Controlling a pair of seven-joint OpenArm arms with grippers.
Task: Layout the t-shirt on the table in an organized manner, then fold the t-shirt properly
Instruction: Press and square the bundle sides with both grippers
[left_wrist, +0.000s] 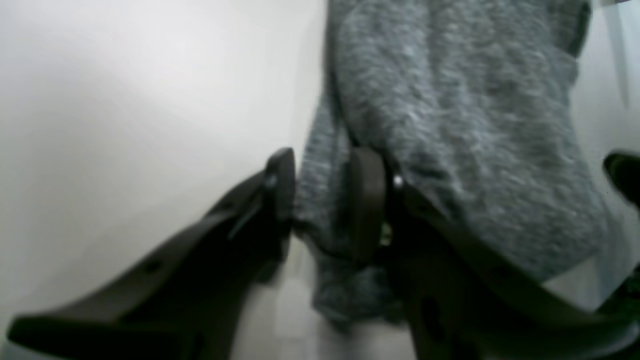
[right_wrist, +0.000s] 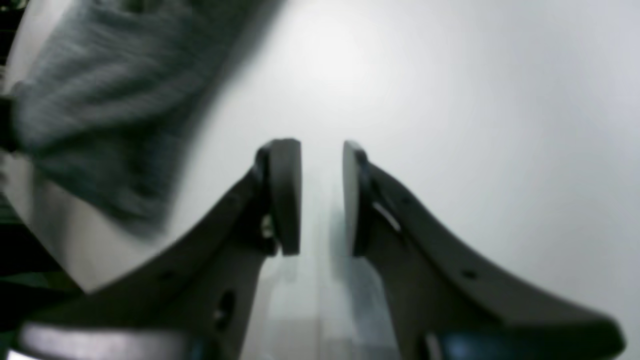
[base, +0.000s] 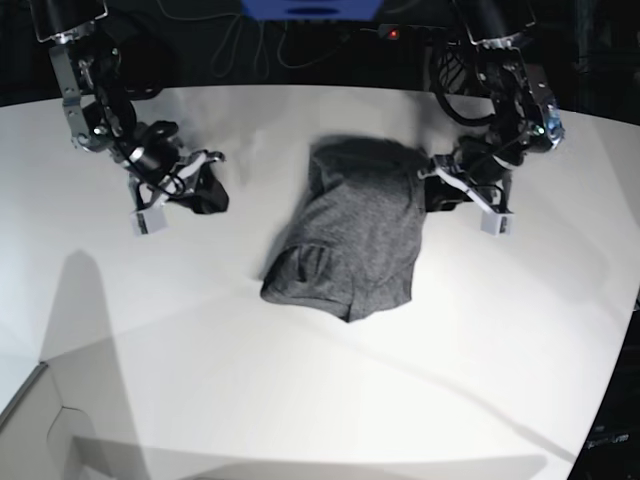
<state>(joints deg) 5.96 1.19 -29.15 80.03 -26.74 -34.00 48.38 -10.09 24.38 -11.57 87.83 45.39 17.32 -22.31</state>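
The dark heather-grey t-shirt (base: 350, 235) lies bunched in a rough rectangle at the middle of the white table (base: 300, 400). My left gripper (base: 432, 188) is at the shirt's right edge. In the left wrist view its fingers (left_wrist: 367, 200) are part open at a fold of the t-shirt (left_wrist: 450, 125), with cloth filling the gap of the left gripper (left_wrist: 324, 195). My right gripper (base: 205, 185) hovers over bare table well left of the shirt. In the right wrist view the right gripper (right_wrist: 322, 195) stands open with a narrow gap and nothing in it, and the t-shirt (right_wrist: 100, 100) is a blur at upper left.
Dark surroundings with cables (base: 250, 45) and a blue object (base: 310, 8) lie beyond the table's curved far edge. The table's right edge (base: 630, 330) drops off into darkness. A pale panel corner (base: 40, 420) shows at the lower left.
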